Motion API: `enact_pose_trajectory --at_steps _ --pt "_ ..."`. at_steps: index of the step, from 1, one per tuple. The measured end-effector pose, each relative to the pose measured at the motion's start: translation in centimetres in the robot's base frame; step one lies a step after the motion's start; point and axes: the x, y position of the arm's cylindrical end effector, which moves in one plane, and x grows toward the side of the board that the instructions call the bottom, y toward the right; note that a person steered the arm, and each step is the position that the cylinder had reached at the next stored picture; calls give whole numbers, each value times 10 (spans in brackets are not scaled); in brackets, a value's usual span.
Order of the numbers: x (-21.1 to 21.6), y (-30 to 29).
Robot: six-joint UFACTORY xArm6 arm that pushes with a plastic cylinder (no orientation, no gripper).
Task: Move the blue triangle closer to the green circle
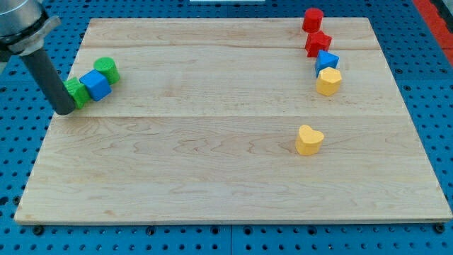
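At the view's left, my tip [64, 111] w/ no jaws touched a green block [76, 92] beside the blue block [95, 85] & green circle [106, 69].

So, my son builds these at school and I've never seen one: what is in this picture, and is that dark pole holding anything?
The dark pole is the end of a robot arm. It has no fingers, so it holds nothing; its lower end, my tip, only slides along the pale wooden board and pushes blocks. One camera looks down at the board. At the view's left, my tip sits against a green block of unclear shape, next to a blue cube-like block and a green round block. At the view's top right stand two red blocks, a blue block and a yellow block. A yellow heart-shaped block lies alone lower down.
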Motion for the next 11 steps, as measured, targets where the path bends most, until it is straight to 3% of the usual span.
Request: enact_pose_trajectory --at_steps 2,3,5,6,7,9,11 --pt "1 46" --pt "3 146" --pt "2 428" --pt "-41 504" --pt "-93 493" --pt "-97 405" --pt "-122 438"
